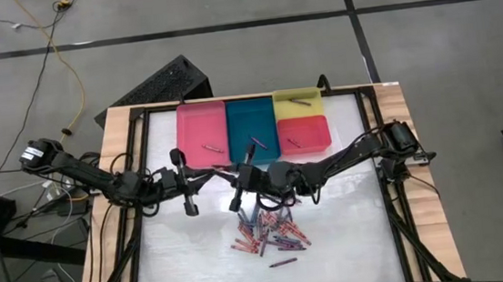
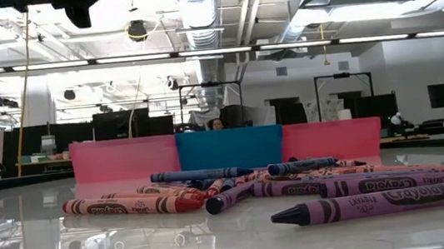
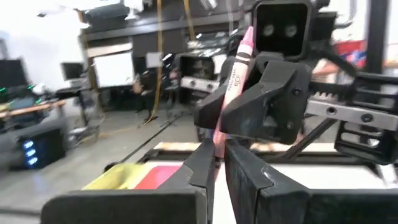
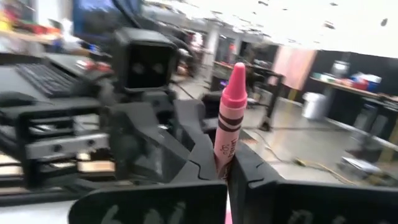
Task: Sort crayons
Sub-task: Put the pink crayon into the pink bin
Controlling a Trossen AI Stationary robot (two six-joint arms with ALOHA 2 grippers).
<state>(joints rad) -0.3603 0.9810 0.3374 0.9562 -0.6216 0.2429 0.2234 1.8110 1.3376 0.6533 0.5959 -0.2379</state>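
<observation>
**Pink crayon gripped by both grippers above the table**

Grey concrete floor with black tape lines surrounds a wood-edged table (image 1: 404,137) with a pale glossy top. Along the table's 12 o'clock edge sit four trays: a pink tray (image 1: 202,134), a teal tray (image 1: 251,127), then a yellow tray (image 1: 297,103) with a red tray (image 1: 304,134) just below it, each holding a crayon or two.

From 9 o'clock the left arm reaches toward the centre, its left gripper (image 3: 217,163) with fingers pressed together on the lower part of a pink crayon (image 4: 228,127). From 3 o'clock the right arm reaches in to meet it; the right gripper (image 4: 226,177) is clamped on the same crayon, which stands upright, tip up, between its fingers. The two grippers face each other closely above the table's middle.

Toward 6 o'clock lies the crayon pile (image 1: 268,231), red, purple and dark blue sticks overlapping, with one purple crayon (image 1: 283,261) apart nearest the 6 o'clock edge.
</observation>
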